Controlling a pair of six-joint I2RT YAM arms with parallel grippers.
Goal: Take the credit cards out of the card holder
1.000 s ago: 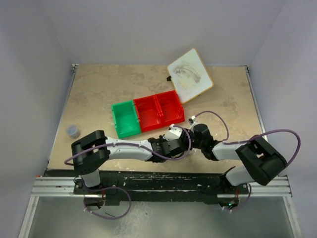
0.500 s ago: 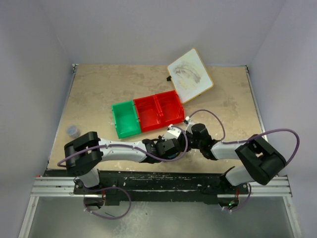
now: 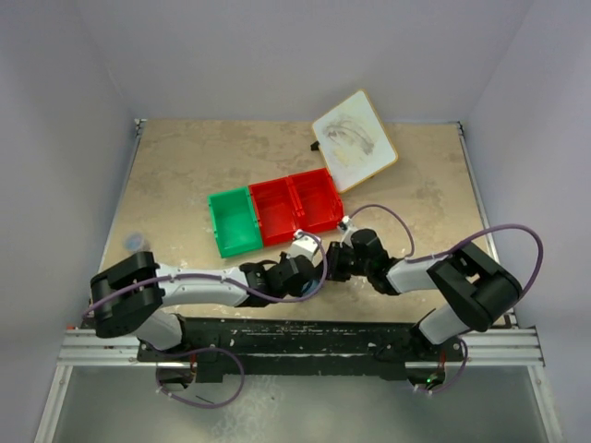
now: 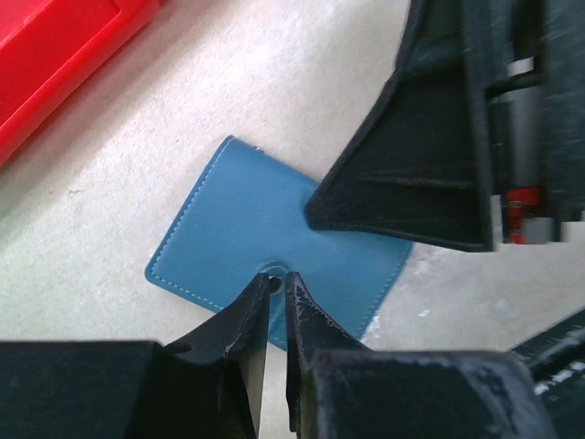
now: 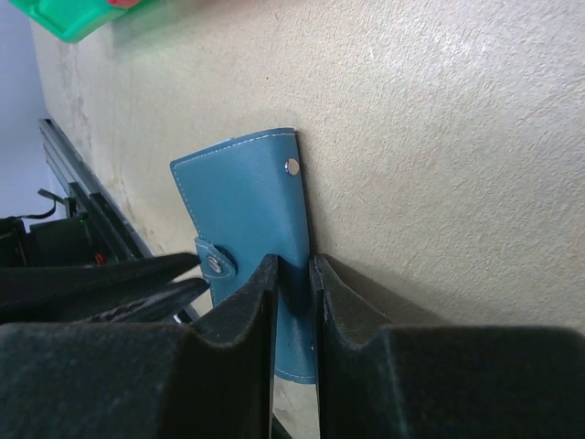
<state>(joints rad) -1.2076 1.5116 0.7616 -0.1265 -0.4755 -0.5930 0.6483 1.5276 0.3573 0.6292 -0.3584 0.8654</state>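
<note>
The card holder is a closed dark blue wallet lying on the table between my two grippers. It also shows in the right wrist view. My left gripper is nearly shut at its small snap tab. My right gripper is shut on the wallet's edge, one finger on each side, and its finger crosses the left wrist view. In the top view the grippers meet just below the red bins and hide the wallet. The credit cards are hidden.
Two red bins and a green bin stand side by side just behind the grippers. A white wood-rimmed board lies at the back right. A small grey object sits at the left edge.
Both grippers have shifted a little to the left along the table. The left arm has drawn back and risen a little; the right arm has reached further left after it.
</note>
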